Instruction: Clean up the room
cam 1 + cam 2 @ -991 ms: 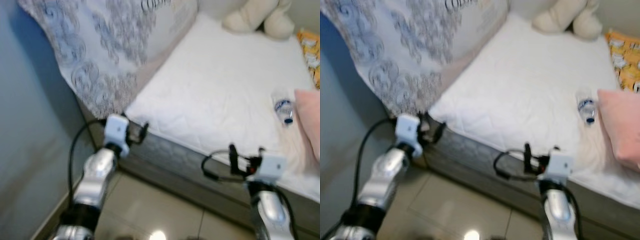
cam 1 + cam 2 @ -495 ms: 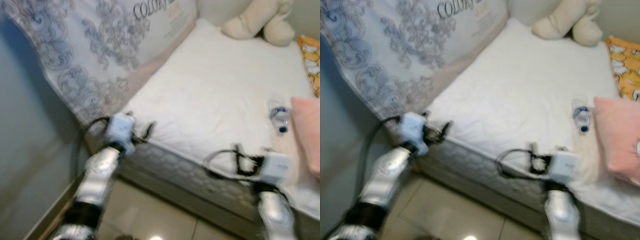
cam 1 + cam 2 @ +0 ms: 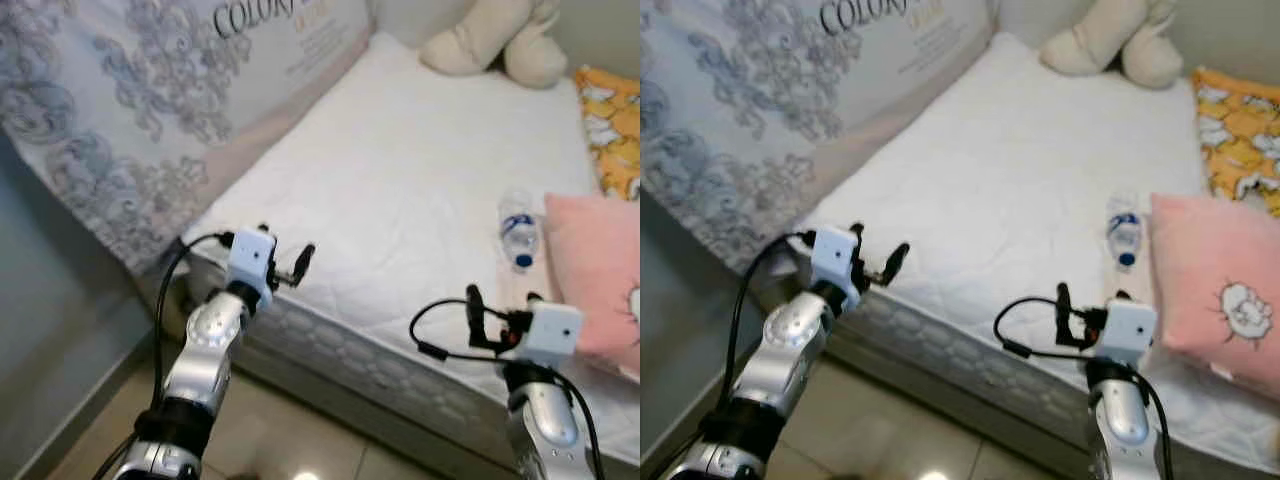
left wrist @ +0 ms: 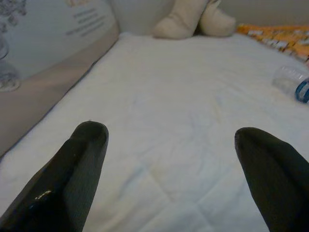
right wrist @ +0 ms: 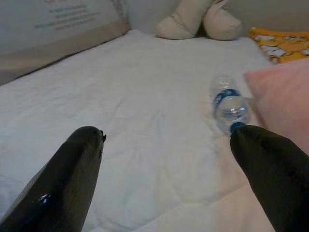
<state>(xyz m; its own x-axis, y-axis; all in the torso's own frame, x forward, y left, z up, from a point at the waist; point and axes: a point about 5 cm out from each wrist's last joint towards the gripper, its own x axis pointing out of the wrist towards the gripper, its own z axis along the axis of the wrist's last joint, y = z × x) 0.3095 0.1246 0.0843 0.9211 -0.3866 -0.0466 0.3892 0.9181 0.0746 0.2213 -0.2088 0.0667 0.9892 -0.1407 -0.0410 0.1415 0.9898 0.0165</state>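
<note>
On the bed (image 3: 400, 190), a bottle (image 3: 516, 230) lies beside the pink pillow (image 3: 600, 270), untouched; left gripper (image 4: 164, 145) and right gripper (image 5: 166, 145) hover agape, empty, cleanup seemingly barely begun.

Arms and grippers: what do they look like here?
Two silver, segmented arms. Each wrist carries a white boxy module with a looping black cable. The left gripper and right gripper each have two long black fingers that look glossy and rounded in the wrist views.
</note>
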